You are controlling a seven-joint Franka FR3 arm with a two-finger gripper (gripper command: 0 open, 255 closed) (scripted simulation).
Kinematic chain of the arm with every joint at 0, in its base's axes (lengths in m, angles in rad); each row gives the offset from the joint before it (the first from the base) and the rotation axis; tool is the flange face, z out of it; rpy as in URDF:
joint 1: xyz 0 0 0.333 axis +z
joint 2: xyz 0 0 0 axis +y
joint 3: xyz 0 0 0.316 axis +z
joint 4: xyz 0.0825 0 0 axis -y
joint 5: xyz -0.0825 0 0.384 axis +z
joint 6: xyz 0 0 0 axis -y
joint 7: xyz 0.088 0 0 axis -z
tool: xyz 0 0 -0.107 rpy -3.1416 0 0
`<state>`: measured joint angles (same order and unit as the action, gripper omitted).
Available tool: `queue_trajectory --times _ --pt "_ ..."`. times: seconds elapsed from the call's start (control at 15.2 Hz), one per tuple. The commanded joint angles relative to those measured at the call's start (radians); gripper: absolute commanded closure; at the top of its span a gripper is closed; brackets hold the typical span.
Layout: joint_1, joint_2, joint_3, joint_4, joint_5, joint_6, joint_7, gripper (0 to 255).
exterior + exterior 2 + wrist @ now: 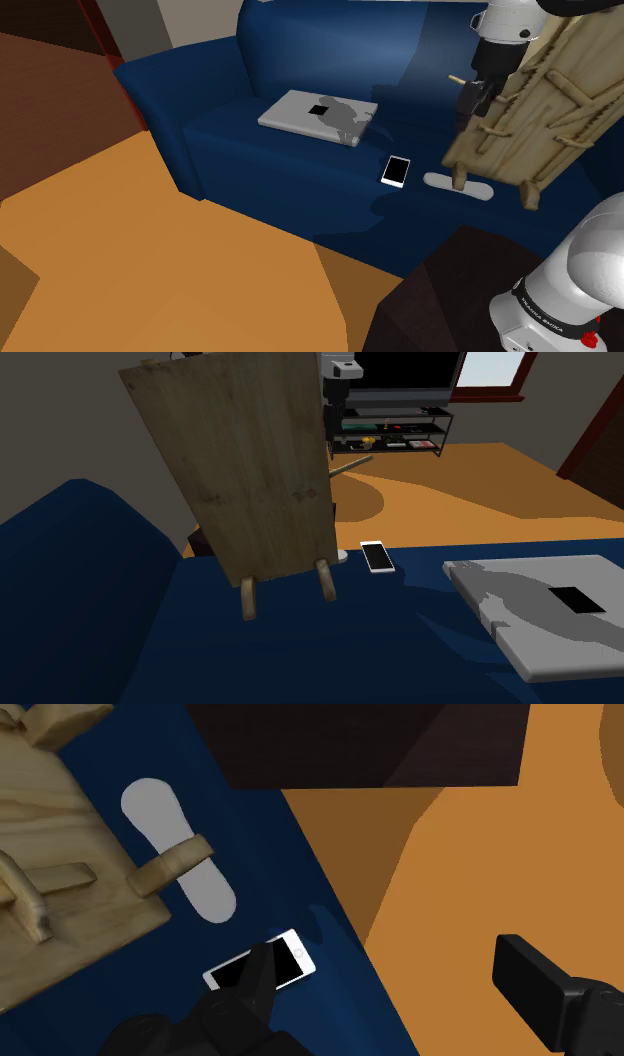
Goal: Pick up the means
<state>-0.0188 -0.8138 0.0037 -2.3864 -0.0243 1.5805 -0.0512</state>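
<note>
A white phone with a black screen (396, 170) (377, 556) (290, 959) lies flat on the blue sofa seat (300, 190). Next to it is a flat grey oval piece (474, 187) (160, 819). A leg of a wooden easel-like board (530, 110) (240, 462) (60, 874) rests on that piece. My black gripper (466, 118) (390, 994) hangs open above the seat, close beside the board, with nothing between its fingers. In the wrist view one finger (255, 989) overlaps the phone's edge and the other (530, 984) is over the orange floor.
A closed grey laptop (318, 112) (550, 607) lies farther along the seat. The sofa's front edge runs just past the phone, with orange floor (150, 250) beyond. My dark stand (430, 300) is at the seat's edge. A shelf unit (390, 427) stands across the room.
</note>
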Motion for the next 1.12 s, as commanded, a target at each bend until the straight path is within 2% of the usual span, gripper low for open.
queue_trajectory --times 0.0,0.59,1.06 --pt "0.0 0.0 0.0 0.0 0.0 0.0 0.0 0" --pt "-0.028 -0.054 -0.164 -0.262 -0.144 0.23 -0.243 0" --pt "-0.072 0.024 -0.324 -0.386 -0.279 0.459 -0.433 0"
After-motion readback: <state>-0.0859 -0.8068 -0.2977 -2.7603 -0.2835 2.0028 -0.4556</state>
